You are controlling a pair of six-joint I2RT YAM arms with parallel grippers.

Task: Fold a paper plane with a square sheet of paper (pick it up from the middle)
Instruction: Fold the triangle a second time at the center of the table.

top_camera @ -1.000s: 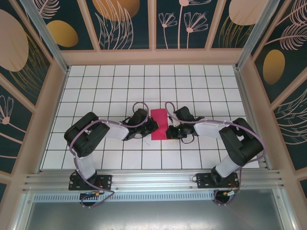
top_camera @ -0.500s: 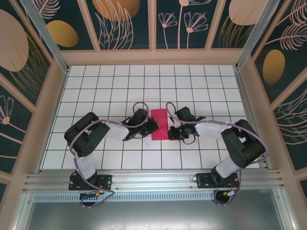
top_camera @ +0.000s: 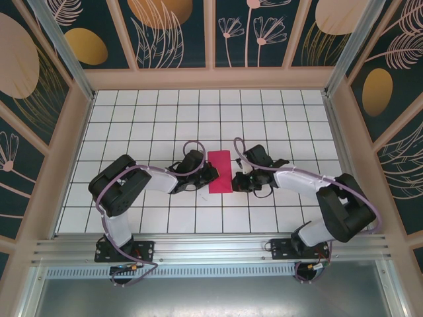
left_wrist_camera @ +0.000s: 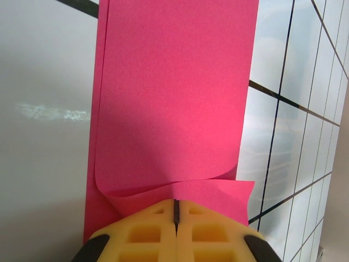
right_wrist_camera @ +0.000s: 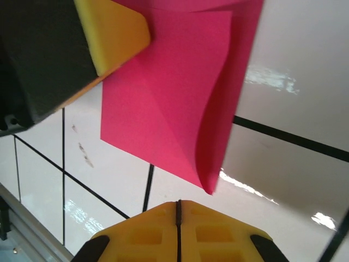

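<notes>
At the pink sheet [top_camera: 220,170], left claw [left_wrist_camera: 176,210] seemingly pinches it; right claw [right_wrist_camera: 178,210] closed, empty.

Directly ahead of the closed left gripper [left_wrist_camera: 176,210], the folded pink paper [left_wrist_camera: 174,98] stretches away across the table [left_wrist_camera: 43,82], its near flap curling up, perhaps touching the fingertips.

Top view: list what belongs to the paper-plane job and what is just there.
Job: folded pink paper, left gripper, right gripper.
Not the job: white grid table, patterned walls, metal rail.
</notes>
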